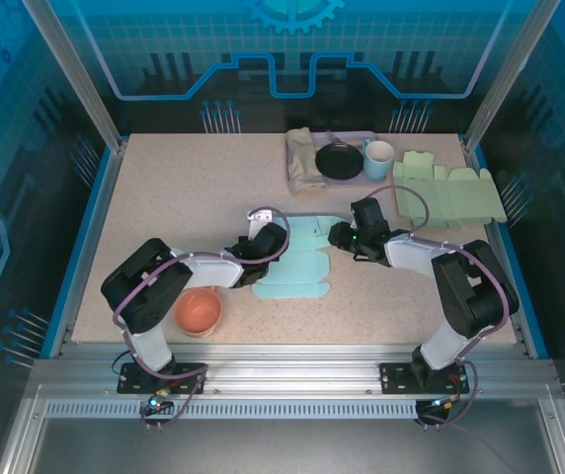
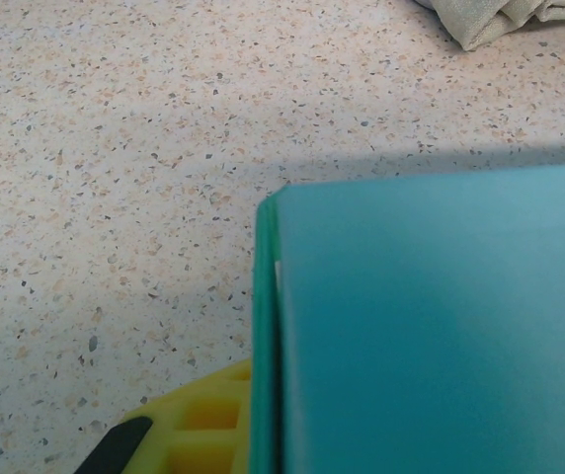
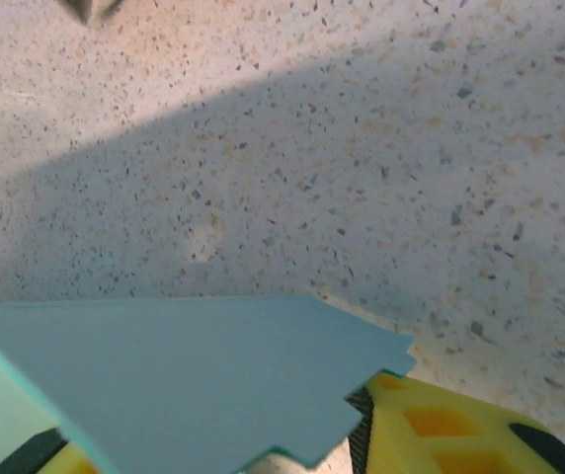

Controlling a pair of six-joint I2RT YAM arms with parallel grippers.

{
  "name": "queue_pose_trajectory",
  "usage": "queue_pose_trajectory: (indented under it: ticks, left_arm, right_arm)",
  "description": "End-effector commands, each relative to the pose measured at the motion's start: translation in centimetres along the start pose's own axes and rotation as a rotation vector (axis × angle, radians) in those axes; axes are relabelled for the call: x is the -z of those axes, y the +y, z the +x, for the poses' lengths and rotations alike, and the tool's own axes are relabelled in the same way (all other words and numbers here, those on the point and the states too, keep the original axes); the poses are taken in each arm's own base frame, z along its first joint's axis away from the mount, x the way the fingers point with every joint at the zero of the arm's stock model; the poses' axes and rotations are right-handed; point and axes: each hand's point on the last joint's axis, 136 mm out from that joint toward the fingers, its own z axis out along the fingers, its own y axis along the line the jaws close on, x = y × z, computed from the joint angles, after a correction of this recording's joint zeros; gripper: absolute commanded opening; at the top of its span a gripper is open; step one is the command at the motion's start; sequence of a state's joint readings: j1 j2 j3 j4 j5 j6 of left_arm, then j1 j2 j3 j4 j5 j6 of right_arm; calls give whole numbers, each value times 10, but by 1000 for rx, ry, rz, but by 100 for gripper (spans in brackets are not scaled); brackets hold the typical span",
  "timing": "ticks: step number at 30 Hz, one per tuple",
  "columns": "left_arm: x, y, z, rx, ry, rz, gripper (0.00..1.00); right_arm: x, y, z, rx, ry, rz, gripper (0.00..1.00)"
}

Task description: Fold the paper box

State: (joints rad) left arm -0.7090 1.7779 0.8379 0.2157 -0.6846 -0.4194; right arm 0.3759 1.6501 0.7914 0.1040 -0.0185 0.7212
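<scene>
Two hands: the left hand (image 1: 263, 242) and the right hand (image 1: 347, 237) both meet the paper box (image 1: 297, 267), the left on the edge nearer the orange bowl (image 1: 199, 311), the right on the edge away from the bowl.
Box place: on the tabletop (image 1: 184, 197), to the right of the bowl and a little farther from the arm bases, close to it but not touching.
Box state: mostly a flat teal blank. In the left wrist view one panel (image 2: 431, 326) stands up off the tabletop with a sharp folded edge.
Left hand grip: one yellow finger (image 2: 203, 425) sits just beside the raised panel's edge. The other finger is hidden behind the card, so I cannot tell whether it is clamped.
Right hand grip: its two yellow fingers (image 3: 441, 434) look spread, with a notched flap (image 3: 194, 375) lying across them rather than pinched.
Step in hand: likely an early fold, raising the side walls from both edges at once.
Next move: probably the right hand must take or lift its flap while the left keeps its panel upright, so the crease sets without the blank sliding.
Long axis: judged from above, it runs from the near side to the far side, leaning slightly away from the bowl. The hands cover part of the outline.
Facing: the raised panel's fold runs roughly upright in the left wrist view.
Spare stock: pale green blanks (image 1: 447, 193) lie well apart from the bowl, far right.
</scene>
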Motion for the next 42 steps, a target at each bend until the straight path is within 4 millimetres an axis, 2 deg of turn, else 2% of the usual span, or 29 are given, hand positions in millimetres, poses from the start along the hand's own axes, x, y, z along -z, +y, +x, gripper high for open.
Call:
queue_pose_trajectory:
  ticks: [1, 11, 19, 31, 38, 42]
  left_arm:
    - [-6, 7, 43, -85, 140, -18, 3]
    - [-7, 5, 42, -89, 148, -14, 3]
    - [-7, 3, 42, -90, 159, -12, 3]
    - [-8, 3, 44, -89, 165, -14, 3]
    - [-7, 4, 44, -87, 164, -16, 3]
    - [-7, 4, 44, -88, 164, -14, 3]
  right_arm:
    - [-5, 8, -6, -12, -35, -81, 37]
    - [-22, 18, -5, -8, -21, -156, 41]
    - [-12, 46, -6, 44, -22, -245, 35]
    - [-20, 75, 25, 93, 46, -253, 31]
    - [-38, 74, 43, 92, 97, -215, 31]
    - [-36, 71, 43, 96, 96, -202, 31]
